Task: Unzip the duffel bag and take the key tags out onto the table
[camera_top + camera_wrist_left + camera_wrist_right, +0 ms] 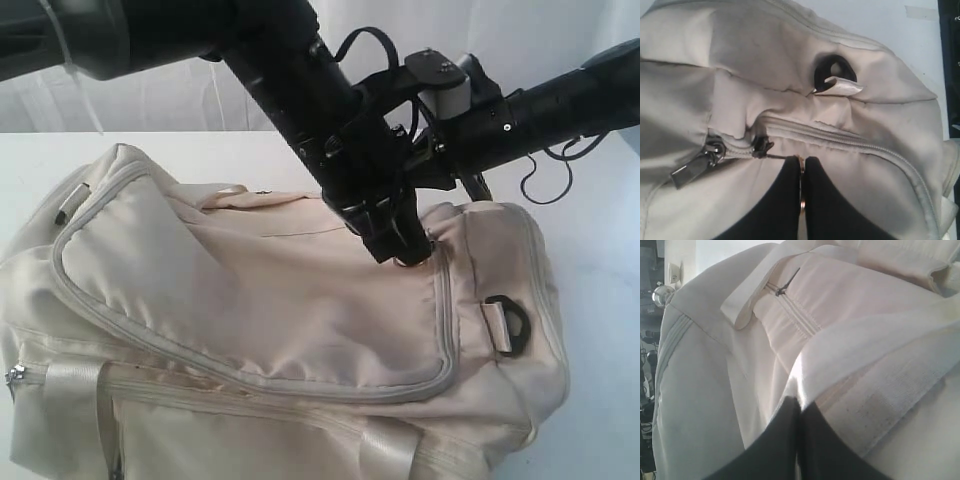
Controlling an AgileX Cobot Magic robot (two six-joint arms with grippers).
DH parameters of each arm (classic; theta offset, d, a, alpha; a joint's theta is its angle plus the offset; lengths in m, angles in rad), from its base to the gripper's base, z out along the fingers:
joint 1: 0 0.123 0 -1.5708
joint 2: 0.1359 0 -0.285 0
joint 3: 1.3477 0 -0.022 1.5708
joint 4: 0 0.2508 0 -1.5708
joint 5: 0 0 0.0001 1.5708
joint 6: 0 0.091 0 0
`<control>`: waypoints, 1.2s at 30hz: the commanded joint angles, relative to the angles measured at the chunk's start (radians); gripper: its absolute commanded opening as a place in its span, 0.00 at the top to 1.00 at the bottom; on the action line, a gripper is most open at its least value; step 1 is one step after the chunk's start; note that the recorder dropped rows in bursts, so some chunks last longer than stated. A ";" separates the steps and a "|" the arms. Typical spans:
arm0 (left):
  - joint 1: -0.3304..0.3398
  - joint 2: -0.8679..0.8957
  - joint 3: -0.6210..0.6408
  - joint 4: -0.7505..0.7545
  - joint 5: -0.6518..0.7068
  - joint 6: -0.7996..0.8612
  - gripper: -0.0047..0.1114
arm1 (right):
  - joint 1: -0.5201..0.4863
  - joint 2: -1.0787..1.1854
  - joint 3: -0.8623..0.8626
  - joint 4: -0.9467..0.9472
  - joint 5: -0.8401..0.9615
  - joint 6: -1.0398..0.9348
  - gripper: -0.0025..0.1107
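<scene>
Exterior view shows the duffel bag [270,300] lying on the white table [605,330] and filling most of the lower picture; its near side runs out past the bottom edge. Both black arms come down from above and meet over the right end of the bag. The left arm crosses in front of the right one and hides the right pincer in this view. Loose black cables [545,185] hang beside the right arm.

The left gripper [801,162] has its fingers pressed together and pinches a thin metal ring [801,200] just beside the grey zipper track [865,145]. Near it on the track sit a dark slider [761,146] and a flat metal pull [692,167]. From the slider the teeth look joined. A black D-ring [835,72] with its cloth loop lies a little further, toward the end wall of the bag.

The right gripper [799,407] is also pressed together, its tips against the cream cloth next to a webbing strap [890,390]. I cannot tell if it pinches the cloth.

Bare table shows behind the bag and at its right end; the left end comes to the edge of the exterior picture.
</scene>
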 commanded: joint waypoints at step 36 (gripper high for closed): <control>-0.030 0.020 -0.001 0.273 -0.190 -0.127 0.43 | -0.047 -0.001 -0.012 0.041 -0.043 -0.016 0.98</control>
